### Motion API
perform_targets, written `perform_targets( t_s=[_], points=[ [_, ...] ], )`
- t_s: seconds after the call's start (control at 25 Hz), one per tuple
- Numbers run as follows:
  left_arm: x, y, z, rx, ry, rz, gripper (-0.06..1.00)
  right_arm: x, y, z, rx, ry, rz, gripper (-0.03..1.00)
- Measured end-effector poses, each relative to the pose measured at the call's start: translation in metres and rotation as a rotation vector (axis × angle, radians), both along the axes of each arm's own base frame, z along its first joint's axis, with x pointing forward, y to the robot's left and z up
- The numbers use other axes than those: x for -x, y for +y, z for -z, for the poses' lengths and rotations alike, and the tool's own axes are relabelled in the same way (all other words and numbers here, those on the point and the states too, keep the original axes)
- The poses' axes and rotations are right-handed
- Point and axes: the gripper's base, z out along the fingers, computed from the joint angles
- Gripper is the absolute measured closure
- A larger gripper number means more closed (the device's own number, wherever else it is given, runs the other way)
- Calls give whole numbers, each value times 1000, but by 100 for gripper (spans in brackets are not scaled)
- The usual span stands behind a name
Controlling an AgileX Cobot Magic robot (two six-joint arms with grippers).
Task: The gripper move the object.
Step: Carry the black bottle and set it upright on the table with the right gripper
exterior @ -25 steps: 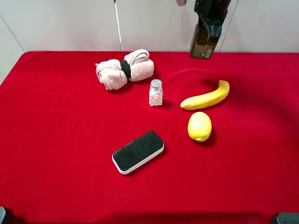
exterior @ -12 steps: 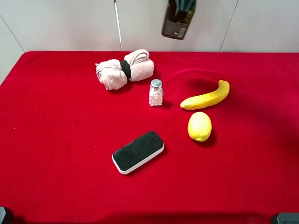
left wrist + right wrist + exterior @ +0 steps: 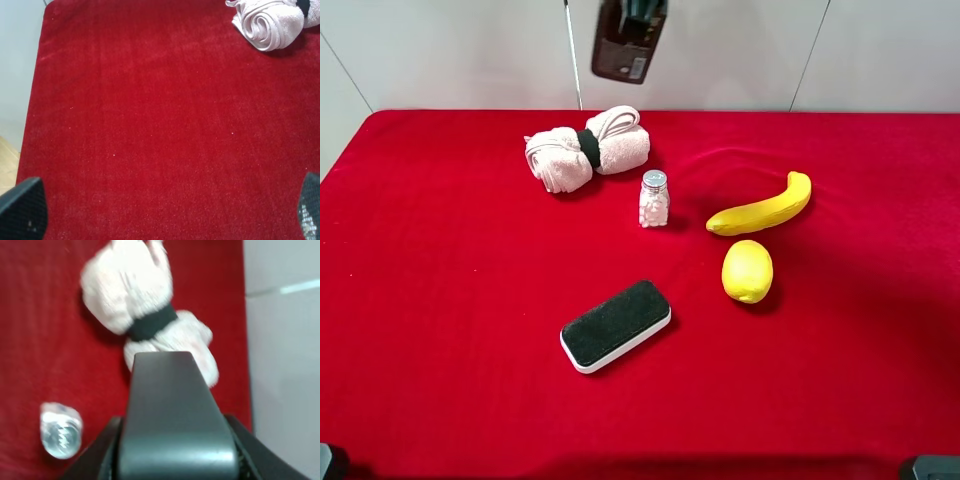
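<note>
a red cloth covers the whole table under me, smooth on the left and softly wrinkled toward the right. behind it stands a pale wall of flat panels with thin seams, and a thin metal rod rises in front of it. on the left, my left gripper hangs over bare cloth, its fingertips spread wide with nothing between them. going right, a black-topped white eraser block lies near the front and a rolled pink towel with a black band lies at the back. up in the air in front of the wall, near the towel, is a flat box, pinched tight in my right gripper and well clear of the cloth. a small pale label sits low on its dark side, but the print is too small to read. next comes a clear shaker of white bits with a silver cap, then a lemon, with a banana just behind it.
</note>
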Motion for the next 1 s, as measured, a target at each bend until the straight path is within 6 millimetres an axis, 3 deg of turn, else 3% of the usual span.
perform_targets(
  t_s=[0.6,1.0],
  points=[
    [0,0,0,0,0,0,-5,58,54,1,-63,76,-105,65],
    [0,0,0,0,0,0,-5,75,84,34,-89,228,-132,65]
  ],
)
